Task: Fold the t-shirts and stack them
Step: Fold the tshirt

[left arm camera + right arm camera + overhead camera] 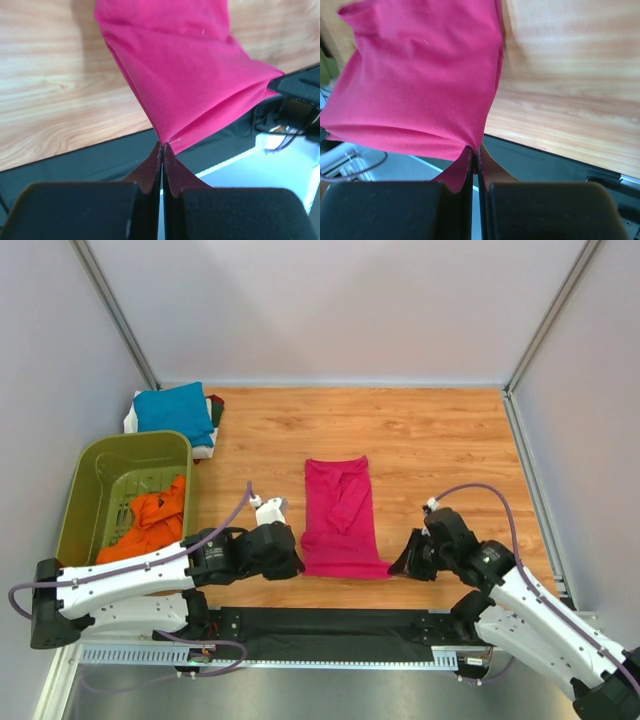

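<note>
- The magenta t-shirt (338, 515) lies in the middle of the table (450, 440) as a long narrow strip, with the sleeves already turned inward. Its near hem is a short way in from the table's front edge.
- The left gripper (162, 146) is clenched on the near left corner of this hem. The wrist view shows the cloth pinched between the tips.
- The right gripper (475, 150) is clenched on the near right corner in the same way.
- I judge the step in hand is to carry the hem over to the collar end, to halve the length.
- To do it well, I would raise both corners together and at equal height, with the hem lightly stretched between them so that it does not sag.
- I would lay the hem exactly on the far edge and release only when the cloth rests flat.
- The teal t-shirt (175, 410) waits at the far left, and an orange t-shirt (152, 522) is in the basket (95, 462).
</note>
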Tool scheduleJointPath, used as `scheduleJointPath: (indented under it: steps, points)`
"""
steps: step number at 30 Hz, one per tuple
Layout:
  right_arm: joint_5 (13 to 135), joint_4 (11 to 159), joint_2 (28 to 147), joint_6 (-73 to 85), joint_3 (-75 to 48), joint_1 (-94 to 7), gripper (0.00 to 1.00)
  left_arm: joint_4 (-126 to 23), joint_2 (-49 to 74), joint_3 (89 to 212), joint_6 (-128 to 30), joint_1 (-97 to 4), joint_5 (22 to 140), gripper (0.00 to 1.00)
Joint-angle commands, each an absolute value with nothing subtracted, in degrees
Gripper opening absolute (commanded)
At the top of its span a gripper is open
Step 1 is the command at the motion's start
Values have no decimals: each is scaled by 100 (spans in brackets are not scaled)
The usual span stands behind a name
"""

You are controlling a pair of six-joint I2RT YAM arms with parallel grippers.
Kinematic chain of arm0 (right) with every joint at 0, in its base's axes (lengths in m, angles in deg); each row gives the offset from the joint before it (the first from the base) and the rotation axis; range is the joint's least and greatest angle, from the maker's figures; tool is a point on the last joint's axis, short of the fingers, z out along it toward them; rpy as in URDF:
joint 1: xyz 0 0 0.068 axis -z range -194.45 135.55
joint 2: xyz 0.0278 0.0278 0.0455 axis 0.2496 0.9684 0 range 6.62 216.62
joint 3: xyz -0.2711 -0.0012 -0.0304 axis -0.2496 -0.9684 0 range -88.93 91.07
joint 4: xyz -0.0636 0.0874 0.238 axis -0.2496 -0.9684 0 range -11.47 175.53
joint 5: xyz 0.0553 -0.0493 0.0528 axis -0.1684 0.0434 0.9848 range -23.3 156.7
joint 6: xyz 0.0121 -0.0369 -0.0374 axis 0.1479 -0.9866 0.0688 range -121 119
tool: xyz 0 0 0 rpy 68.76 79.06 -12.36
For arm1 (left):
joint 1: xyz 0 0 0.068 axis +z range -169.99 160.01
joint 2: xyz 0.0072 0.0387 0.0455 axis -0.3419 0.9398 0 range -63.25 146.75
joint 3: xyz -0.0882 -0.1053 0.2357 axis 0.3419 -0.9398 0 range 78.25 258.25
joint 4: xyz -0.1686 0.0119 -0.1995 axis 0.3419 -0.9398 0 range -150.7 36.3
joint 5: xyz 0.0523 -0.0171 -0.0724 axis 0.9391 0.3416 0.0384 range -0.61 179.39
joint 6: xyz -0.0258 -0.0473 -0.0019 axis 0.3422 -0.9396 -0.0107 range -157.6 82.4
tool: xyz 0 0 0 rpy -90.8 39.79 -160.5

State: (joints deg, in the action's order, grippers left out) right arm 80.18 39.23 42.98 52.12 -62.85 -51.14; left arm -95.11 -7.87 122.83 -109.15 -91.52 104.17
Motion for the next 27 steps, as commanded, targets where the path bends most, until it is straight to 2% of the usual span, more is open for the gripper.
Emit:
scheduleJointPath:
  steps: [1, 7, 13, 27]
  points:
    - [6970, 3430, 5035, 4814, -5415, -5093, 0, -10845, -832, 12755, -10880, -8838, 11127, 0]
    - [5792, 3876, 6178, 4156, -4175, -5067, 0, -10898, -349, 13423, -10361, -8056, 11347, 0]
    - [5915, 4378, 7383, 3820, -3419, -4961, 0, -10415, -84, 13635, -9896, -7291, 11180, 0]
    - [5581, 4687, 8431, 3635, -2311, -4636, 0, -9502, 864, 14250, -8981, -6297, 10785, 0]
